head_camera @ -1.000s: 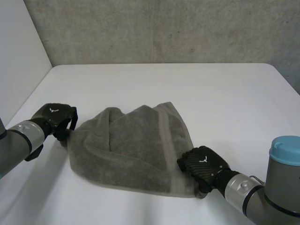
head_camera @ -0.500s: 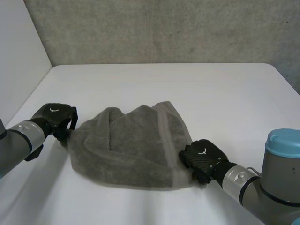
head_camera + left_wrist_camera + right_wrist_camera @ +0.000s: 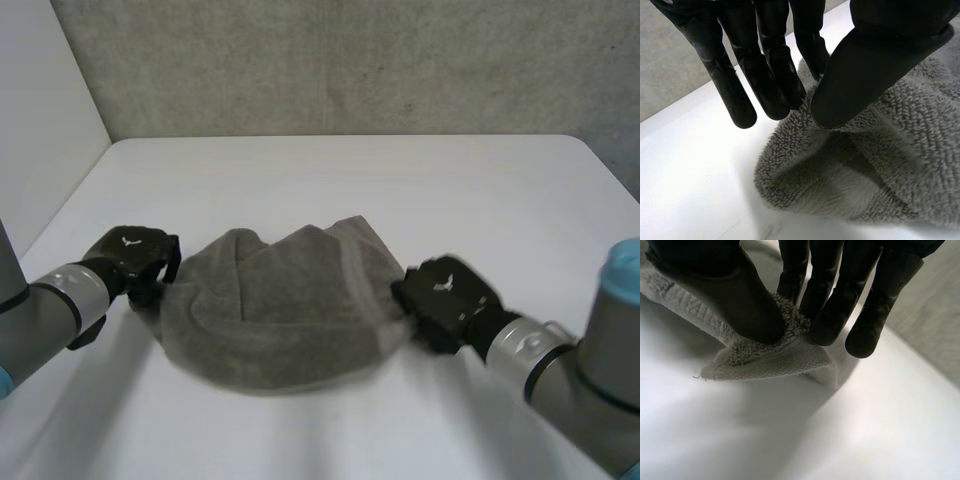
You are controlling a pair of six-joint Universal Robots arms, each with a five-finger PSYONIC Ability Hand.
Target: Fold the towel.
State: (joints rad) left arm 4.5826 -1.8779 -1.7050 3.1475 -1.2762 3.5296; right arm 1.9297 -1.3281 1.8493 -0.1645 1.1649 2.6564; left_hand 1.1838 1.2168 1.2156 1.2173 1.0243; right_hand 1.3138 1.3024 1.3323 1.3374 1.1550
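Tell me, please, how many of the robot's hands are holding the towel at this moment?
2. The left hand pinches the towel at one end, between thumb and fingers; the right hand pinches a corner at the opposite end.

Left hand [image 3: 135, 255] low, fingers [image 3: 772, 75] pinched against thumb, right hand [image 3: 445, 300] pinched likewise, both arms angled inward

The towel [image 3: 280, 310] is matt grey terry cloth, rough with looped pile, its border [image 3: 771, 361] at one corner woven flatter. The left hand [image 3: 135, 258] and right hand [image 3: 447, 297] at the towel's sides look like smooth black plastic with a dull sheen. Under the towel the table [image 3: 350, 180] is smooth matt white; beyond it the wall [image 3: 350, 60] is rough grey concrete.
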